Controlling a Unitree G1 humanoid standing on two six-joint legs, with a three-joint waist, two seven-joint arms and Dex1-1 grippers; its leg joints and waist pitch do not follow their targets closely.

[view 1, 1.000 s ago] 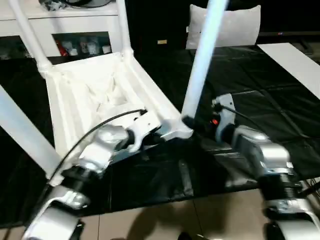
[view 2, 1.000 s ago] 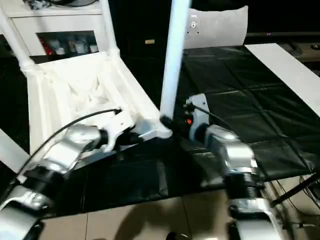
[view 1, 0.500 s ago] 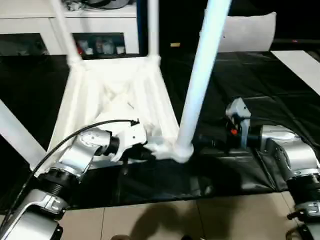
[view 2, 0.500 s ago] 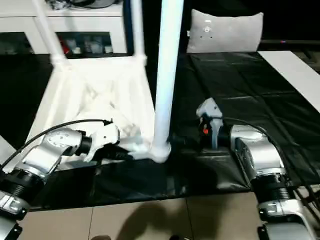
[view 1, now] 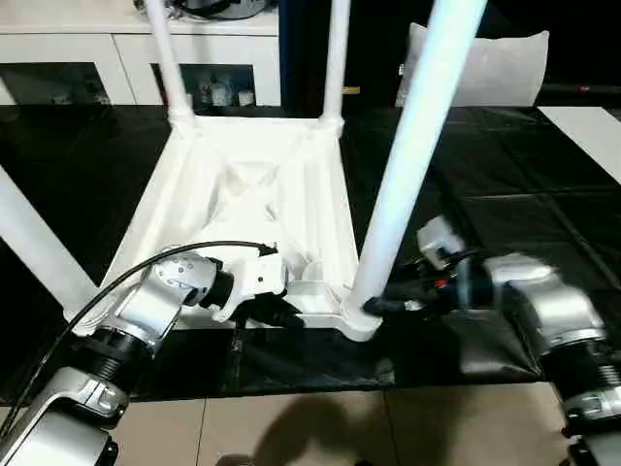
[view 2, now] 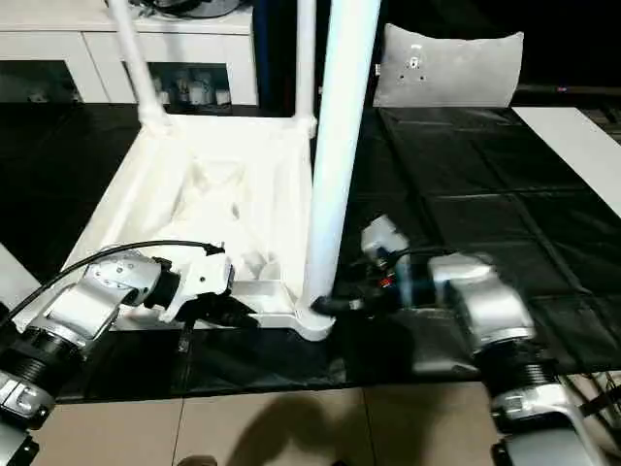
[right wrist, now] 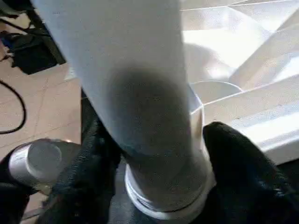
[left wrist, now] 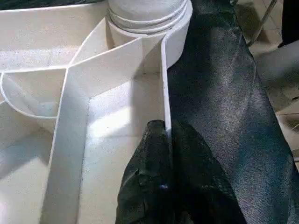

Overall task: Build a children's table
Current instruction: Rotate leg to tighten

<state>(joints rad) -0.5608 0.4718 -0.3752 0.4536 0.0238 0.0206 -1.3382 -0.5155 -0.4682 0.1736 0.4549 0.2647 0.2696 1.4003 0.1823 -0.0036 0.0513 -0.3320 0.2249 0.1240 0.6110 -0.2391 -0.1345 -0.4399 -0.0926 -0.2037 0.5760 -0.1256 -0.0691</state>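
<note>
Right wrist view puts the near-right leg squarely between the right gripper's two black fingers, which straddle its base just above the threaded collar where it enters the corner socket. The leg's long axis runs straight up out of that socket, so any twist to seat it has to turn about that upright line, and the right arm is plainly the nearer one for the job. Whether the fingers actually press the tube or only bracket it, I cannot tell for sure; they look closed narrowly around it.

From the head camera, the tabletop lies upside down on the black mat, ribbed underside up, its near edge close to the mat's front edge. Two legs stand in the far corner sockets, and another leg rises at the near-left corner. All are white, smooth, tapered tubes; the tabletop is white plastic with a raised rim and crossing ribs.

The left gripper pinches the tabletop's near rim between its fingers, just beside the near-right socket, apparently steadying the top.

Beyond the mat's far edge sit a grey pillow and a white cabinet.
</note>
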